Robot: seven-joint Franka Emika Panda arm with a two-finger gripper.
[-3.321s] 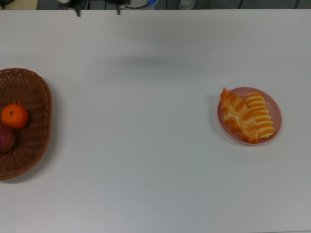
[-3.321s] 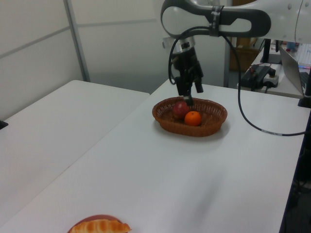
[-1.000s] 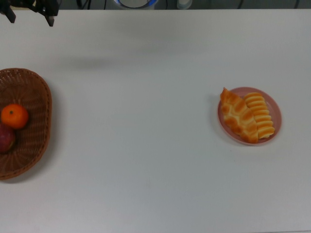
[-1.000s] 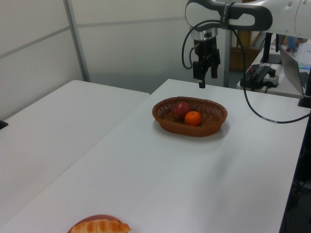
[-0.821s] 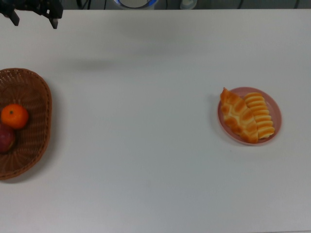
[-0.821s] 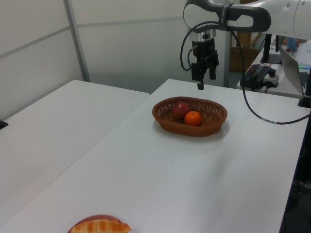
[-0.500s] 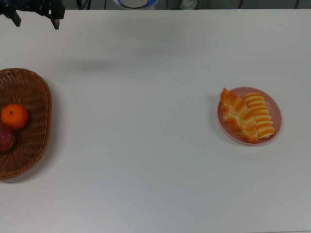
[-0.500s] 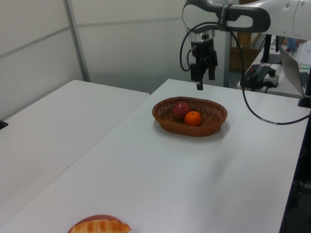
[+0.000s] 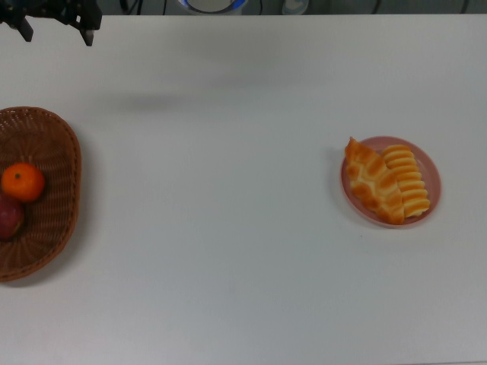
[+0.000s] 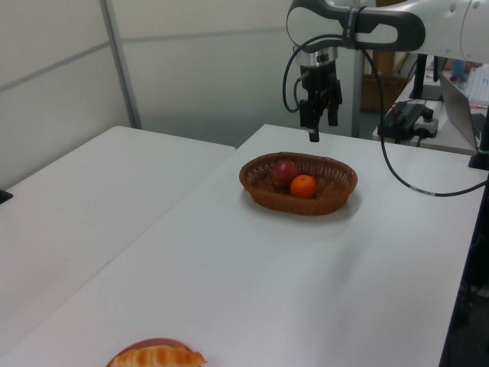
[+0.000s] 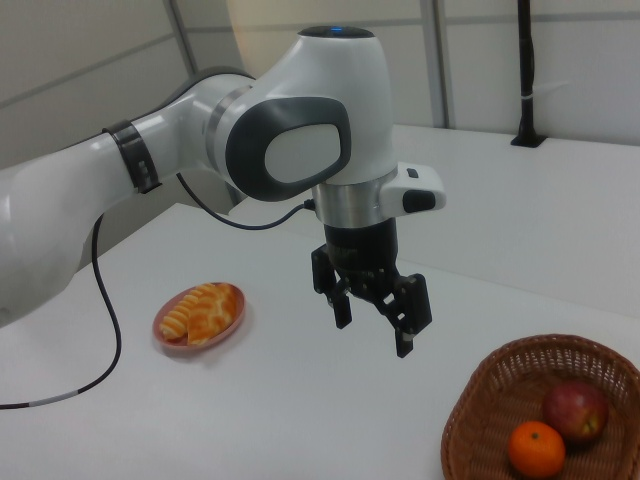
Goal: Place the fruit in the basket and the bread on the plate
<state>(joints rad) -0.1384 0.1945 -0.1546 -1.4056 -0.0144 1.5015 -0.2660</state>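
White worktop [image 9: 228,251] beside grey partitions. Basket [image 9: 57,228] at one end holds apple [image 11: 575,411] and mandarin [image 9: 23,182]; plate [image 9: 430,171] carries both loaves [image 9: 384,182]. Gripper [image 11: 372,335] hangs spread, empty; the left and top views show this too.

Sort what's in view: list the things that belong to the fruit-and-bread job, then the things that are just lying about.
Job: apple and mandarin in the basket; ribbed loaf and braided loaf on the pink plate; open gripper, empty, raised.

Lying about: a black power strip on the far bench.
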